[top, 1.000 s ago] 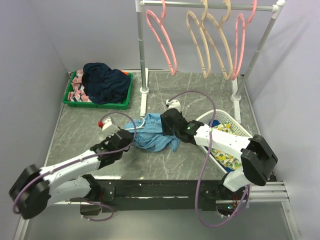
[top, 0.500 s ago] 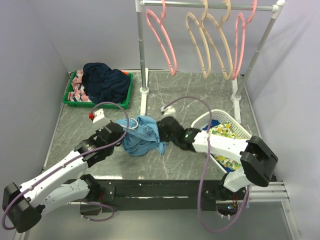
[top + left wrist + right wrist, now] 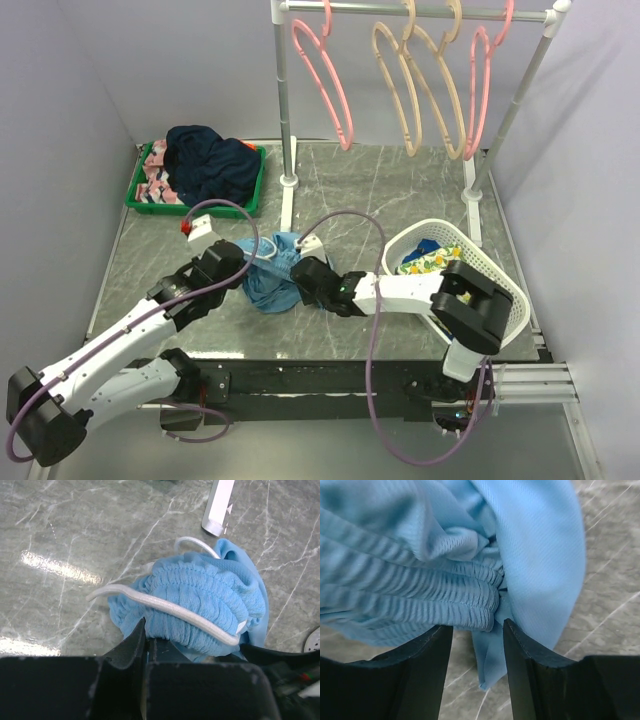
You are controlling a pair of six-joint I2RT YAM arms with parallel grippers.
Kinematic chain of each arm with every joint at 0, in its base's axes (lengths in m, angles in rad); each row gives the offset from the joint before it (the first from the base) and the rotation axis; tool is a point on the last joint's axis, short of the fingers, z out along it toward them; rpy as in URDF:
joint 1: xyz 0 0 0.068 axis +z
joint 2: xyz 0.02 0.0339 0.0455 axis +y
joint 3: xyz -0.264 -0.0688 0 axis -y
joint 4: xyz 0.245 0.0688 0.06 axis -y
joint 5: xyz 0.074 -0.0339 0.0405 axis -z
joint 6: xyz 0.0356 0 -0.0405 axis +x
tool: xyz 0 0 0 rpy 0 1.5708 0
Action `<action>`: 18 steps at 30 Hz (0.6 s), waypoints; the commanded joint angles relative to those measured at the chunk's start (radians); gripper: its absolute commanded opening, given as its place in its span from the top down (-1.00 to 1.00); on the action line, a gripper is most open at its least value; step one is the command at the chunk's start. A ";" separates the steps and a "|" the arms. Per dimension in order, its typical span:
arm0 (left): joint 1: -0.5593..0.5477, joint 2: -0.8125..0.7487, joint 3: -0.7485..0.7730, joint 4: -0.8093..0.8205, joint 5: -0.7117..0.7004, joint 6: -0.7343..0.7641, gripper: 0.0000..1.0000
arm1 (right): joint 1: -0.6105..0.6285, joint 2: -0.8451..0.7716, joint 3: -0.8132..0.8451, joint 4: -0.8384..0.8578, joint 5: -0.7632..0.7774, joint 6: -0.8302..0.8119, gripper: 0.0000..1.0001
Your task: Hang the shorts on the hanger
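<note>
The sky-blue shorts (image 3: 272, 272) lie bunched in a heap on the table between my two grippers. In the left wrist view the gathered waistband (image 3: 200, 597) and white drawstring (image 3: 165, 609) show, and my left gripper (image 3: 148, 639) is shut on the waistband's near edge. My left gripper (image 3: 242, 268) is at the heap's left side and my right gripper (image 3: 300, 276) at its right. In the right wrist view my right gripper (image 3: 477, 630) is open, with the waistband (image 3: 420, 595) at its tips and a thin fold hanging between the jaws. Two pink hangers (image 3: 322, 80) (image 3: 481, 90) hang on the rail.
Tan hangers (image 3: 412, 95) hang between the pink ones on the white rack (image 3: 283, 100). A white basket (image 3: 505, 275) with lemon-print cloth stands at the right. A green tray (image 3: 140, 195) with a navy garment (image 3: 208, 165) stands at the back left. The rack's white foot (image 3: 218, 505) lies just beyond the shorts.
My right gripper has moved toward the table's middle-left. The shorts stayed bunched, shifted left. My left gripper has closed on the waistband.
</note>
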 commanded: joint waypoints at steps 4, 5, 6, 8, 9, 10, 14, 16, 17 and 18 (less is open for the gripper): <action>0.033 -0.014 0.013 0.044 0.077 0.036 0.98 | -0.022 0.024 0.069 0.047 0.133 0.013 0.67; 0.039 -0.015 0.003 0.047 0.080 0.043 0.98 | -0.027 0.007 0.071 0.012 0.189 0.016 0.80; 0.042 -0.019 -0.002 0.051 0.086 0.048 0.92 | -0.030 -0.014 0.092 -0.027 0.225 0.027 0.92; 0.056 -0.020 -0.019 0.065 0.104 0.062 0.84 | -0.027 -0.092 0.130 -0.169 0.308 0.024 1.00; 0.059 -0.017 -0.025 0.071 0.111 0.065 0.78 | -0.027 -0.120 0.181 -0.223 0.319 0.022 1.00; 0.065 -0.014 -0.036 0.086 0.117 0.067 0.75 | -0.027 -0.175 0.205 -0.276 0.326 0.024 1.00; 0.097 0.024 -0.080 0.174 0.216 0.097 0.64 | -0.026 -0.298 0.293 -0.487 0.279 0.012 1.00; 0.100 0.066 -0.091 0.226 0.259 0.119 0.46 | -0.033 -0.317 0.324 -0.519 0.212 0.006 1.00; 0.100 0.083 -0.096 0.263 0.275 0.120 0.43 | -0.038 -0.309 0.333 -0.550 0.192 0.009 1.00; 0.102 0.119 -0.097 0.280 0.302 0.122 0.33 | -0.041 -0.298 0.338 -0.542 0.178 0.007 1.00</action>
